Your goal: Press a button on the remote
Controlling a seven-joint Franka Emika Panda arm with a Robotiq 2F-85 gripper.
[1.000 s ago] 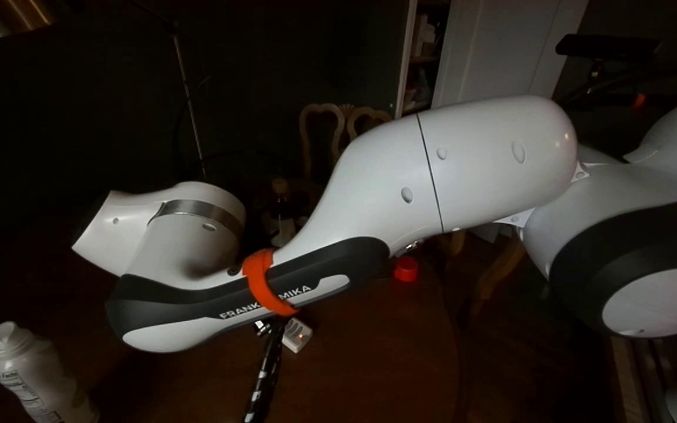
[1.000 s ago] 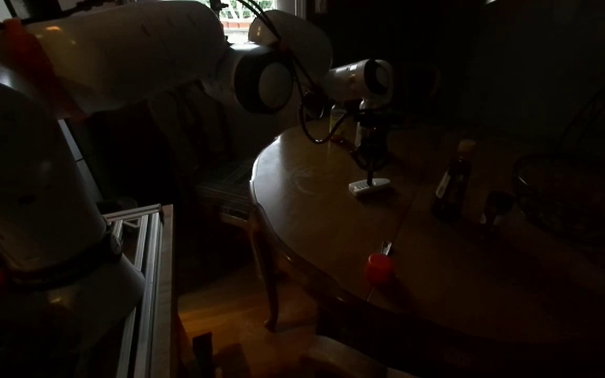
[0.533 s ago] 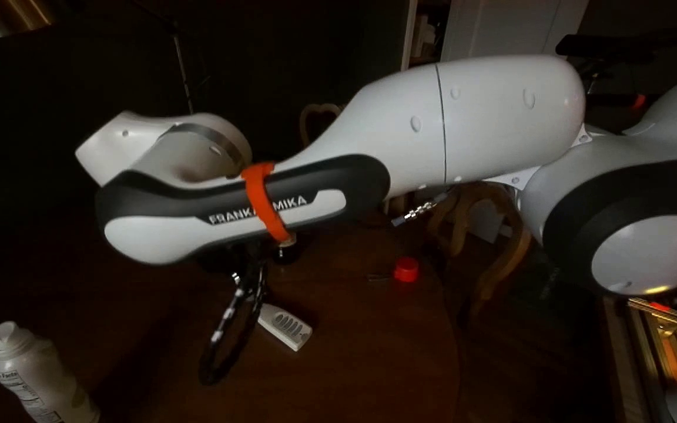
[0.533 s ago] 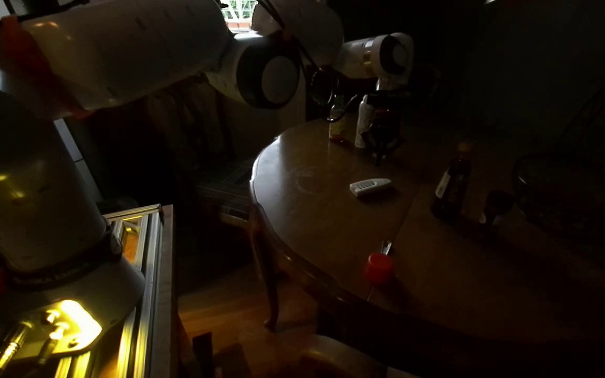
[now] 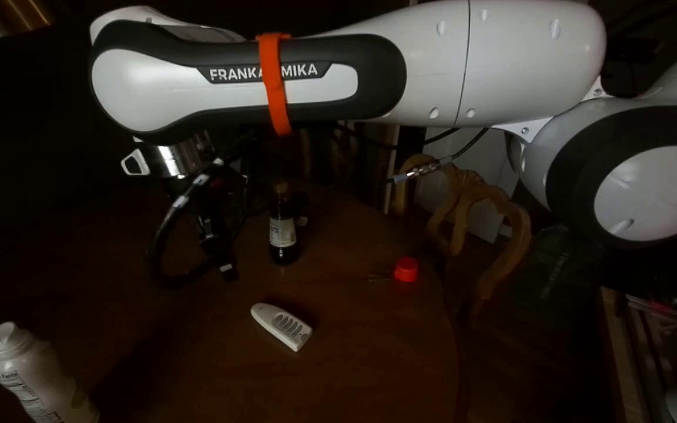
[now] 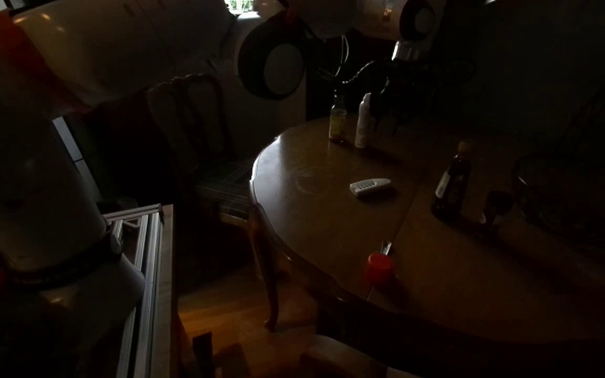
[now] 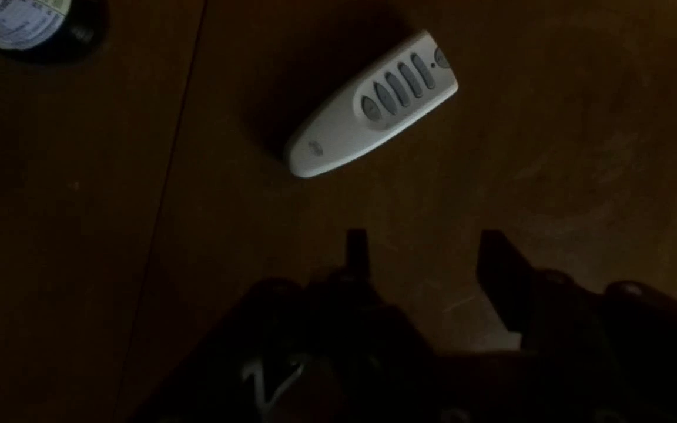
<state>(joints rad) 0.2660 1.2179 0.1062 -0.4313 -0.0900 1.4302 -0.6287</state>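
Observation:
The white remote (image 7: 338, 135), with several grey buttons (image 7: 397, 89), lies flat on the wooden table (image 6: 302, 210). It shows whole in both exterior views, as the pale remote (image 5: 268, 320) and the small remote (image 6: 378, 185). My gripper (image 7: 424, 249) is open in the wrist view, its dark fingertips well apart with only tabletop seen between them. It hangs above the table, clear of the remote and touching nothing that I can see. In an exterior view the gripper is a dark shape behind the remote, its fingers hard to make out.
A dark bottle (image 5: 282, 235) stands on the table beyond the remote. A white bottle (image 5: 42, 376) and an amber one (image 6: 337, 126) are also there. A red cap (image 6: 380, 269) sits near the table edge, and a dark jar (image 6: 497, 203) stands beside the dark bottle.
A second ago my gripper's tip was down on the remote. The arm has since risen and drawn back from it. A small orange light on the remote has gone out.

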